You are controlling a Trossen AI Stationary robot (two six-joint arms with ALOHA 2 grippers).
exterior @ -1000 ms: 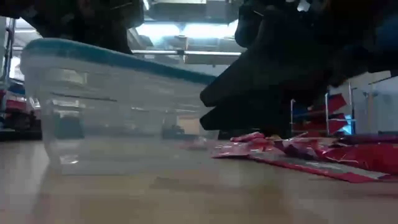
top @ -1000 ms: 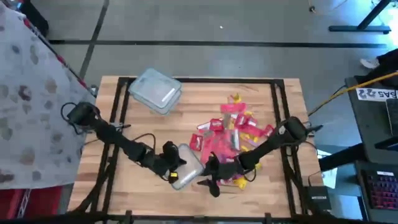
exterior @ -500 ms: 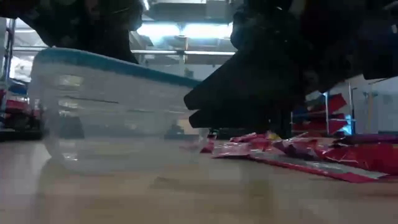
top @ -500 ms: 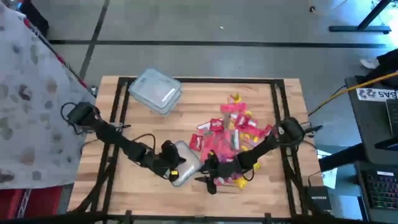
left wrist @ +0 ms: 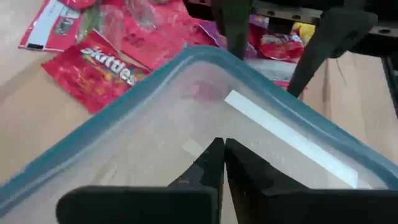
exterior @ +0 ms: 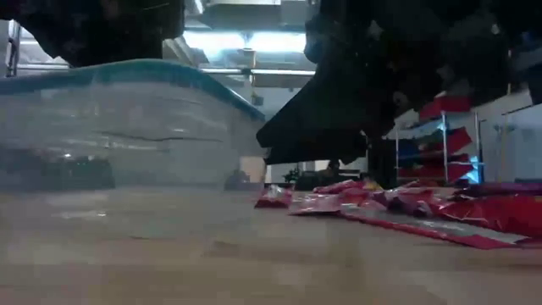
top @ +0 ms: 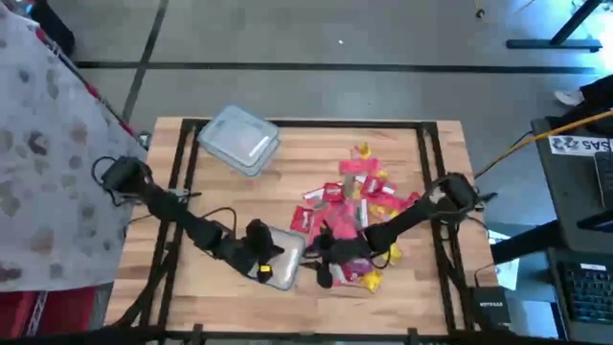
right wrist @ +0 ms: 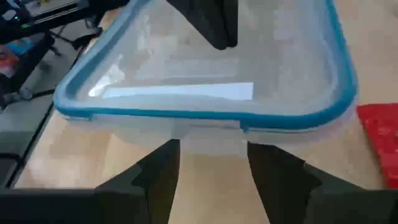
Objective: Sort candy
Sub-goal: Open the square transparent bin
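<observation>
The candy (top: 356,201) lies in a loose heap of red, pink and yellow packets right of the table's middle; a red packet (left wrist: 93,68) shows in the left wrist view. A clear tub with a teal rim (top: 281,257) stands near the front edge, between my two grippers. My left gripper (left wrist: 224,148) is shut over the tub's top, inside the rim. My right gripper (right wrist: 211,155) is open at the tub's right side wall, its fingers to either side of a small rim tab (right wrist: 208,127). My left gripper has its shut fingertips (left wrist: 214,155) on the tub's frosted top surface (left wrist: 186,134), well inside the teal rim. It comes slanting down from the table's left. Whether that surface is a lid, I cannot tell. My right gripper's fingers (right wrist: 163,163) stand close against the tub's wall; whether they touch it, I cannot tell.
A second clear tub (top: 239,140) stands at the back left of the wooden table (top: 239,192). Dark frame rails (top: 182,182) run along the table's sides. Bare wood lies between the two tubs. A patterned cloth (top: 48,144) hangs at the left.
The teal-rimmed tub has slid a little toward the table's left and near edge and has turned slightly. My right gripper, still open, has moved a little toward the table's back. My left gripper has stayed shut on the tub's top.
</observation>
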